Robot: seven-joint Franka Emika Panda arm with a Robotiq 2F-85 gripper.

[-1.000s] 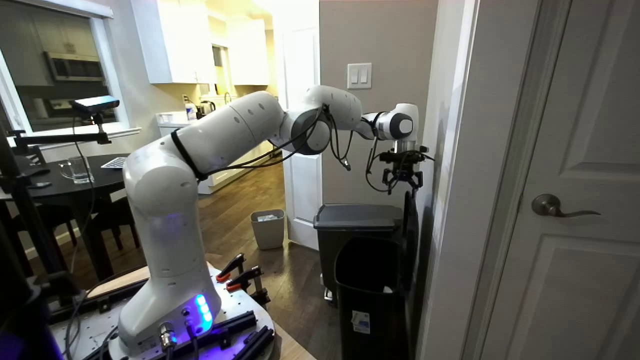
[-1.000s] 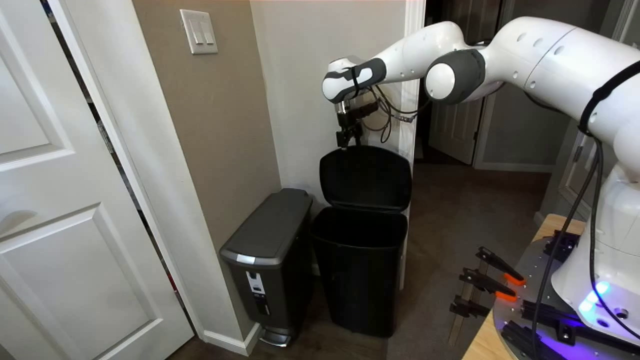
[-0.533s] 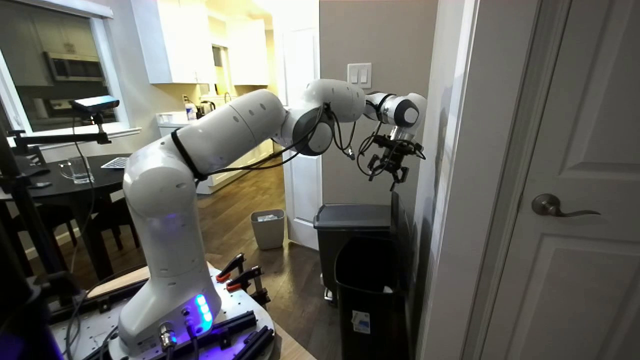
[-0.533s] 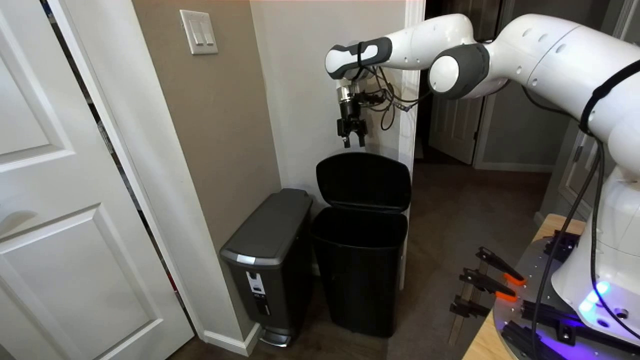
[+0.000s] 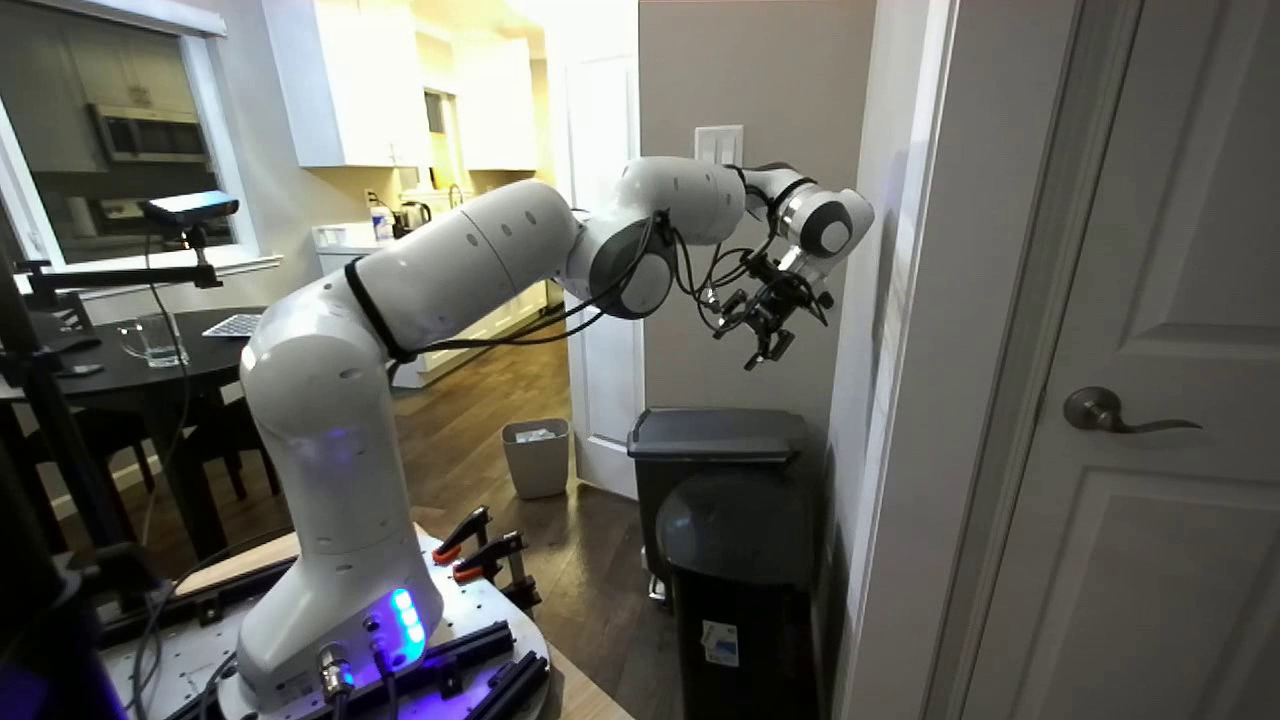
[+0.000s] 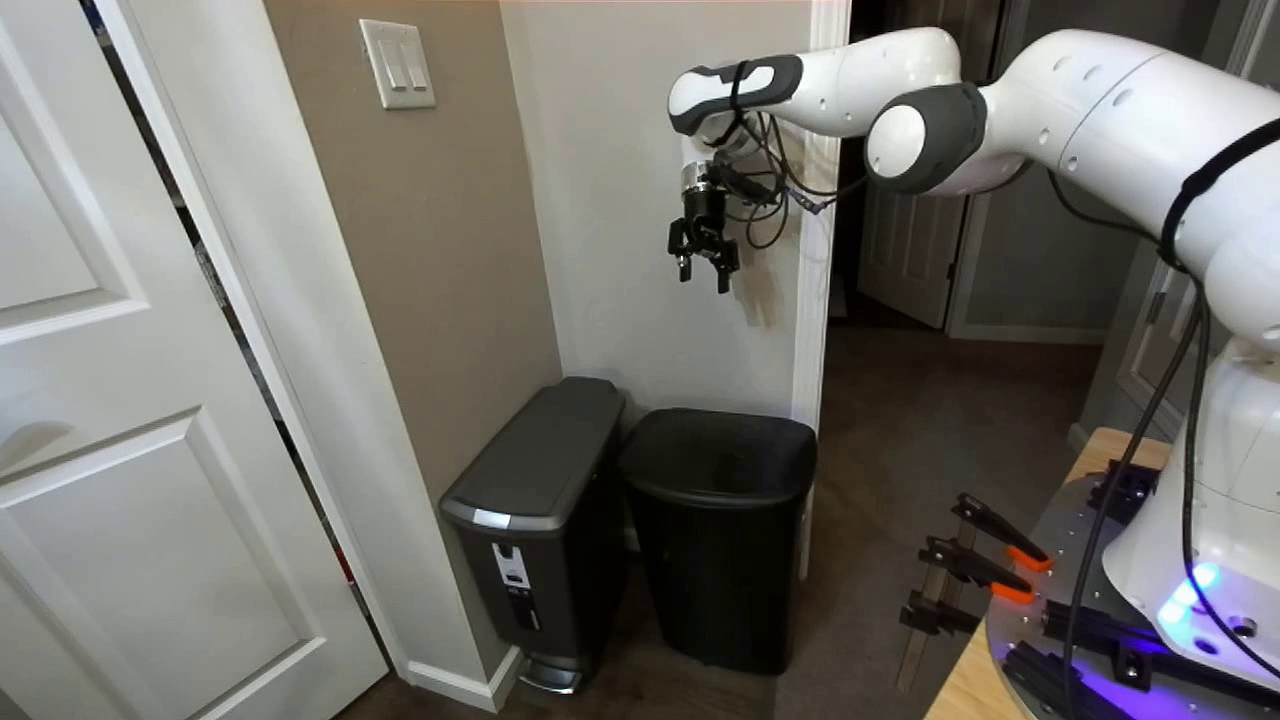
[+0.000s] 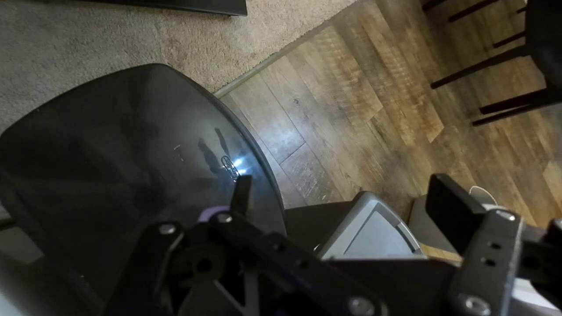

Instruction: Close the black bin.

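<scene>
The black bin [image 6: 712,580] stands upright on the floor by the wall. Its black lid [image 6: 720,455] lies down flat over its opening in both exterior views; the lid also shows in an exterior view [image 5: 738,525]. In the wrist view the shiny lid [image 7: 123,140] fills the left side, with a small logo near its edge. My gripper [image 6: 705,274] is open and empty, in the air well above the lid and apart from it. It is tilted in an exterior view [image 5: 742,346]. In the wrist view its fingers [image 7: 344,193] stand wide apart with nothing between them.
A grey-lidded step bin [image 6: 545,455] stands right beside the black bin. A small pale wastebasket [image 5: 537,465] is farther off on the floor. Walls [image 6: 660,330] are close behind the gripper and bins. Clamps [image 6: 970,560] hold the robot's base to a wooden table.
The lid stood upright one second ago, leaned slightly forward half a second ago, and now lies down on the bin. My gripper has risen, tilted and moved clear of the lid.
</scene>
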